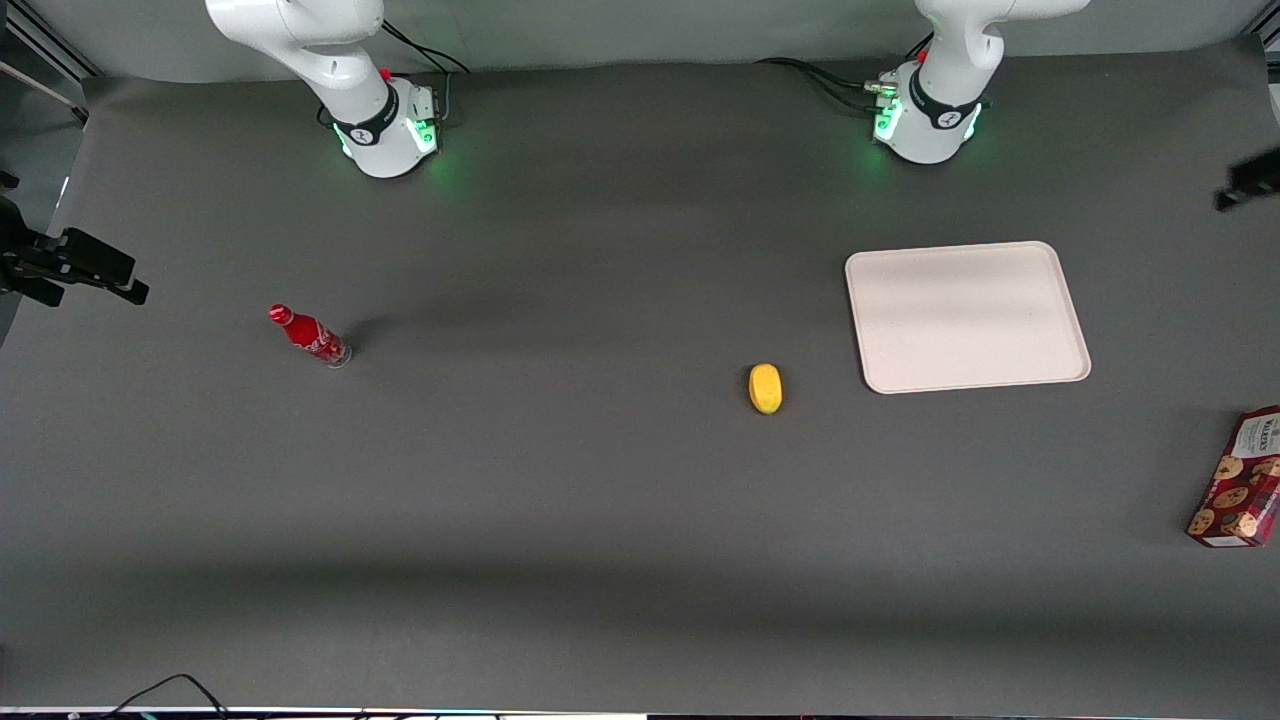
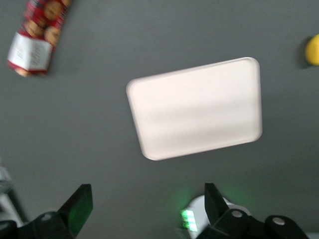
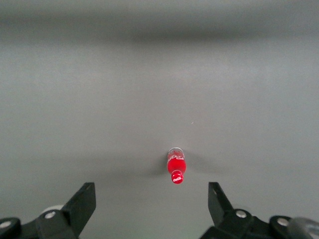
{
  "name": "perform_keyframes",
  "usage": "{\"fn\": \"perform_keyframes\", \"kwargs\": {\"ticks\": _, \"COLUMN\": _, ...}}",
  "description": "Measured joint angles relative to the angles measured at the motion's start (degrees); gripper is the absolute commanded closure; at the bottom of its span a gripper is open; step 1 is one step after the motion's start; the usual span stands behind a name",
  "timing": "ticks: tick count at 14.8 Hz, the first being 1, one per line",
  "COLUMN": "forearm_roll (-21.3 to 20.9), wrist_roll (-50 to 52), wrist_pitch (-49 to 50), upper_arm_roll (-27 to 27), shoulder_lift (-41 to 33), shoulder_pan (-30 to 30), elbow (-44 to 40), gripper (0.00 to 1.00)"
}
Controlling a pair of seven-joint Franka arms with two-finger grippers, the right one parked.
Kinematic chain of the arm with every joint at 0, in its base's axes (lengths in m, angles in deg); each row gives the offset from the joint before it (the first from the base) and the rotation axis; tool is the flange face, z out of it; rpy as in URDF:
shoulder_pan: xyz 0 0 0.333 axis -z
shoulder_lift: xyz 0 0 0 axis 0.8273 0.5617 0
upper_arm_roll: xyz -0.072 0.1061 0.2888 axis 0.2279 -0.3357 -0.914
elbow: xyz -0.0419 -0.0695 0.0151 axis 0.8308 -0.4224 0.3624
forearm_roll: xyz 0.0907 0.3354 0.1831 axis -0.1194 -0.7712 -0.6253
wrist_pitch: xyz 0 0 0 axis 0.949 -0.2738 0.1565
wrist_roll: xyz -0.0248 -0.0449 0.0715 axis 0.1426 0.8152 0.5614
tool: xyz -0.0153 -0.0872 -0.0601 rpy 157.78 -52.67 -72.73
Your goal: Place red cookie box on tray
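Hand (image 2: 147, 209) spread wide, high above one bare tray (image 1: 966, 315); one red cookie box (image 1: 1240, 478), one bottle (image 1: 309, 335), one yellow object (image 1: 765, 388).

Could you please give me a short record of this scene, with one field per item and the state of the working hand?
cookie box: on the table at the working arm's end, nearer the front camera than the tray, not on it
tray: flat on the table, nothing on it
hand: open, high above the tray, holding nothing
lemon: beside the tray
red bottle: toward the parked arm's end
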Motion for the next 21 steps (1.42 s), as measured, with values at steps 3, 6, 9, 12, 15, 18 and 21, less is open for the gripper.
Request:
{"fn": "perform_keyframes", "kwargs": {"ticks": 3, "forearm_roll": -1.45, "wrist_roll": -12.99, "wrist_pitch": -4.14, "upper_arm_roll": -5.48, "shoulder_lift": 11.62, "shoulder_pan": -0.07, "elbow": -8.05, "gripper": 0.0}}
{"fn": "perform_keyframes", "kwargs": {"ticks": 6, "forearm_roll": -1.46, "wrist_roll": -26.23, "wrist_pitch": -15.87, "upper_arm_roll": -9.65, "shoulder_lift": 23.58, "shoulder_pan": -0.64, "elbow": -12.43, "gripper": 0.0}}
{"fn": "perform_keyframes", "kwargs": {"ticks": 9, "forearm_roll": -0.82, "wrist_roll": -33.55, "wrist_pitch": -29.45, "upper_arm_roll": -10.62, "shoulder_lift": 34.22, "shoulder_pan": -1.8, "elbow": -13.84, "gripper": 0.0}}
{"fn": "perform_keyframes", "kwargs": {"ticks": 12, "forearm_roll": 3.03, "wrist_roll": -36.14, "wrist_pitch": -39.35, "upper_arm_roll": -10.81, "shoulder_lift": 42.87, "shoulder_pan": -3.32, "elbow": -16.34, "gripper": 0.0}}
{"fn": "perform_keyframes", "kwargs": {"ticks": 15, "forearm_roll": 8.29, "wrist_roll": -38.33, "wrist_pitch": -45.76, "upper_arm_roll": -10.98, "shoulder_lift": 49.47, "shoulder_pan": -4.47, "elbow": -19.25, "gripper": 0.0}}
{"fn": "perform_keyframes", "kwargs": {"ticks": 18, "forearm_roll": 12.58, "wrist_roll": -39.56, "wrist_pitch": -50.6, "upper_arm_roll": -11.08, "shoulder_lift": 54.12, "shoulder_pan": -5.06, "elbow": -20.57, "gripper": 0.0}}
{"fn": "perform_keyframes", "kwargs": {"ticks": 21, "forearm_roll": 16.73, "wrist_roll": -39.95, "wrist_pitch": -55.22, "upper_arm_roll": -11.08, "shoulder_lift": 57.96, "shoulder_pan": -5.25, "elbow": -20.92, "gripper": 0.46}}
